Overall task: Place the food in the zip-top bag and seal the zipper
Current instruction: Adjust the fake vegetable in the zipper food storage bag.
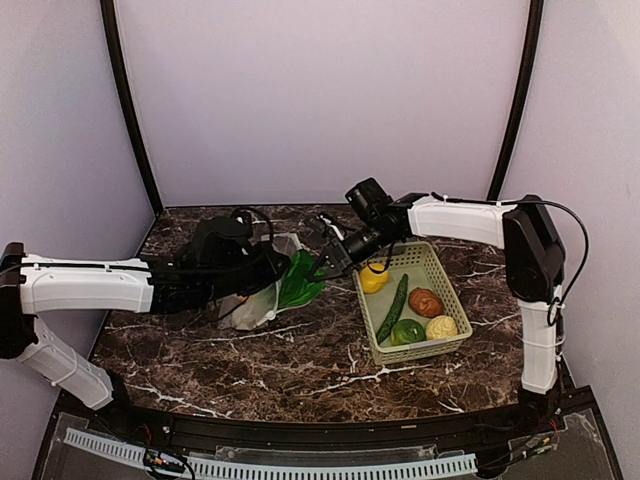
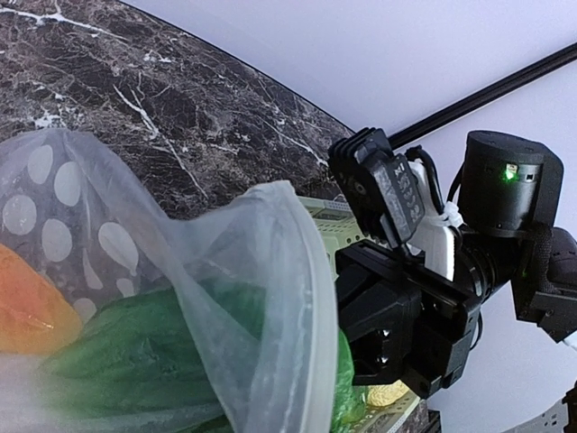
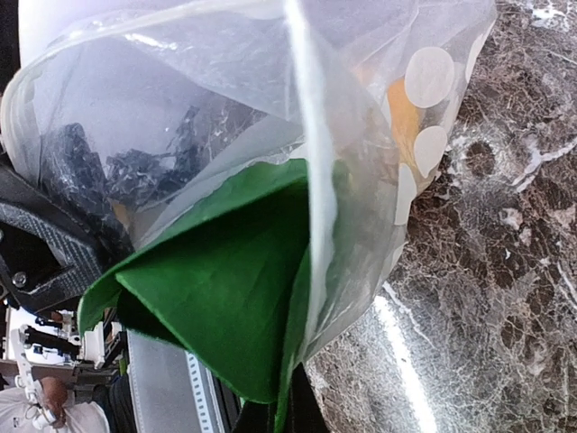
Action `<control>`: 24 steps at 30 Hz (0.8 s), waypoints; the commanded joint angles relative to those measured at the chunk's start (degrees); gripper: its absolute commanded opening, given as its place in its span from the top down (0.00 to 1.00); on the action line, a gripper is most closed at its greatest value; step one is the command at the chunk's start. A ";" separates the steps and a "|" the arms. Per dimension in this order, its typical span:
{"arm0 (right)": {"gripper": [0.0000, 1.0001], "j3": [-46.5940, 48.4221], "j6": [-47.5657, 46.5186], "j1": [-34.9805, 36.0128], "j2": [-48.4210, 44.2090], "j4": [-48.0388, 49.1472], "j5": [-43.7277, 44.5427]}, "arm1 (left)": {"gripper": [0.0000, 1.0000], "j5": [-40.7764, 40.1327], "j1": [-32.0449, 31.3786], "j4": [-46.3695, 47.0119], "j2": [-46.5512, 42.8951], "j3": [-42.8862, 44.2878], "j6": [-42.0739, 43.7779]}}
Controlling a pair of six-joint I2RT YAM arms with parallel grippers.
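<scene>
Dark brown marble desk (image 1: 300, 350) with white veins, pale lilac walls (image 1: 320, 100) behind it. Your clear, white-dotted zip-top bag (image 1: 255, 305) sat left of centre, mouth open (something orange showed inside), with a leafy green toy (image 1: 298, 280) sticking out. Your left pincer (image 1: 268, 270) was clamped on the bag. Your right pincer (image 1: 325, 265) was closed on the toy's tip.

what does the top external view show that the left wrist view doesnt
Only the top external view: the long green piece, brown piece and round green piece, plus the left arm. Only the left wrist view: the white dots on the plastic and a green light on the right arm. Both: the clear bag, green leaf, right gripper, marble table, part of the green basket.
</scene>
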 commanded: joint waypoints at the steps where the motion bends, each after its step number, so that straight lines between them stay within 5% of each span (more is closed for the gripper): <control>1: 1.00 3.17 -1.93 -0.88 -1.44 -1.25 0.15 | 0.92 1.72 0.08 -2.03 -1.45 2.47 1.82; 9: 1.00 3.40 -5.46 -0.95 -12.18 -6.18 6.86 | 0.67 2.62 0.09 -22.99 0.94 15.75 9.14; 16: 1.00 2.98 -4.64 -0.81 -12.32 -6.58 7.49 | 0.91 -2.72 0.06 -38.08 9.73 25.23 13.86; 17: 0.93 3.60 -4.18 -0.85 -11.86 -6.56 7.52 | 0.95 -3.30 -0.01 -39.70 12.31 28.15 14.38; 24: 0.93 18.22 -2.40 -2.72 0.78 -7.26 16.79 | 0.99 -5.42 -0.19 -60.00 29.51 48.34 18.17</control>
